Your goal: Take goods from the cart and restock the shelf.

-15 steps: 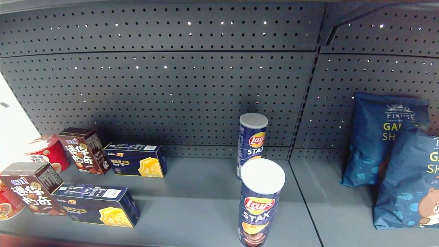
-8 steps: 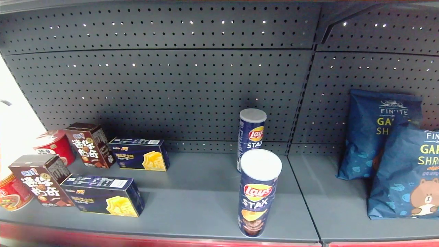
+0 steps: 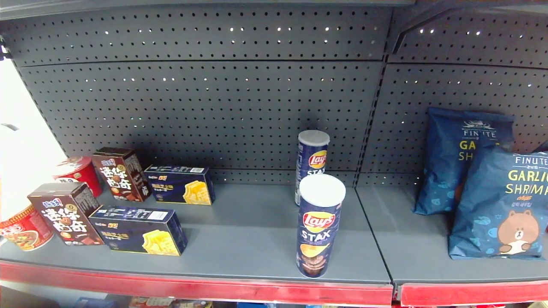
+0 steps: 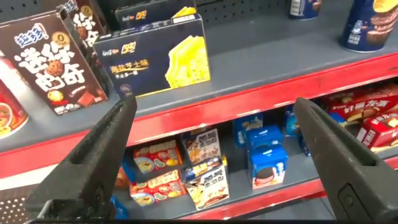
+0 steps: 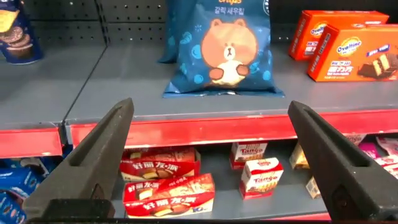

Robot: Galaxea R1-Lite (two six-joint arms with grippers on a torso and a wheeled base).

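The grey shelf (image 3: 239,239) with a red front edge holds two upright blue chip cans, one in front (image 3: 320,226) and one behind (image 3: 312,164). At its left are two blue cracker boxes (image 3: 139,230), brown boxes (image 3: 66,214) and red noodle cups (image 3: 21,229). Blue snack bags (image 3: 501,205) lean at the right. My left gripper (image 4: 214,104) is open and empty, in front of the shelf edge below a blue cracker box (image 4: 158,53). My right gripper (image 5: 211,107) is open and empty, facing the shelf edge below a bear-print bag (image 5: 217,46).
Orange boxes (image 5: 351,40) sit on the shelf beside the bear-print bag. A lower shelf holds small snack packs (image 4: 267,162) and red boxes (image 5: 165,183). Bare shelf surface lies between the cracker boxes and the cans. A perforated back wall (image 3: 205,107) closes the shelf behind.
The whole head view has shifted: the goods sit higher and smaller, and the shelf's red front edge has come into view. The goods themselves have not moved.
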